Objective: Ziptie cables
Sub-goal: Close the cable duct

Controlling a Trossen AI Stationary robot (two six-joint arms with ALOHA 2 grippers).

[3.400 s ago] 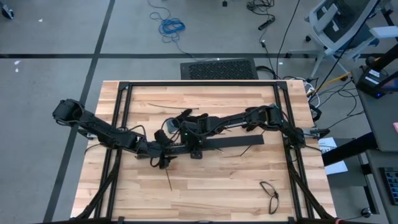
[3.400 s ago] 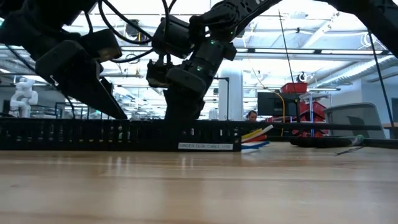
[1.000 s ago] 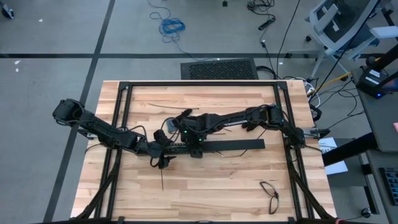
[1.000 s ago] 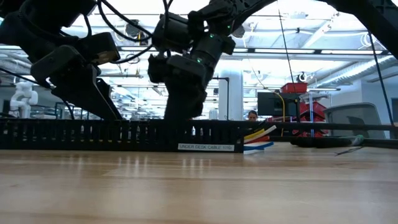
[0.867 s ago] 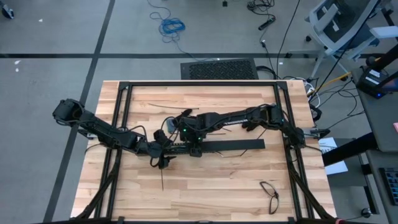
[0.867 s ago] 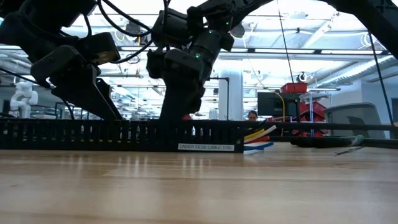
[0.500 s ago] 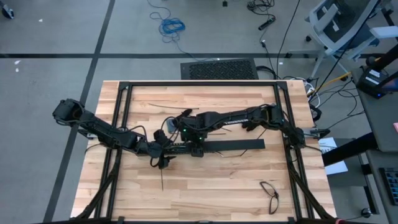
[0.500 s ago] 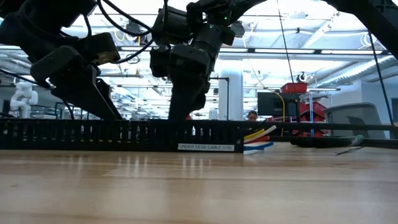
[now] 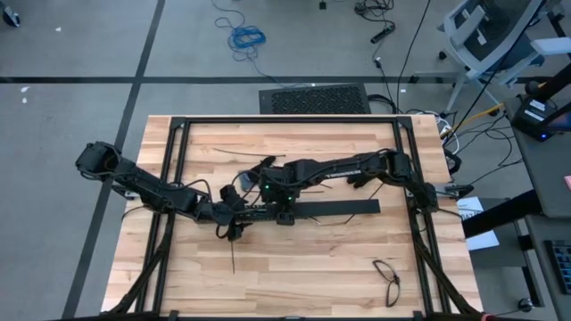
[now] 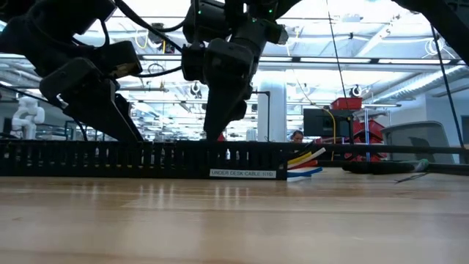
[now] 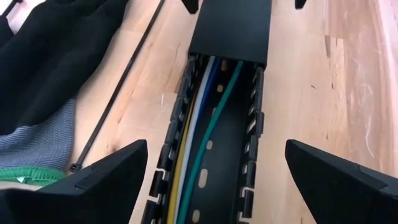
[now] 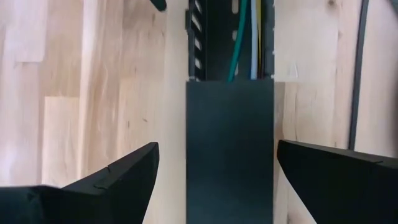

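Cable tray (image 10: 146, 160) label reads "UNDER DESK CABLE", rest illegible. Both wrist views show cables (image 11: 199, 155) inside tray, ziptie (image 11: 118, 93) alongside. Left gripper (image 11: 211, 180), right gripper (image 12: 214, 168): jaws apart, straddling tray.

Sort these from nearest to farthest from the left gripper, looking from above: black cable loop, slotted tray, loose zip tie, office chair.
From the left gripper:
1. slotted tray, directly under it, mid-table
2. loose zip tie, just toward the table's front edge
3. black cable loop, front right corner
4. office chair, off the table, far right

Table (image 9: 312, 259) – pale wood, smooth; tray (image 11: 229, 28) – matt plastic.
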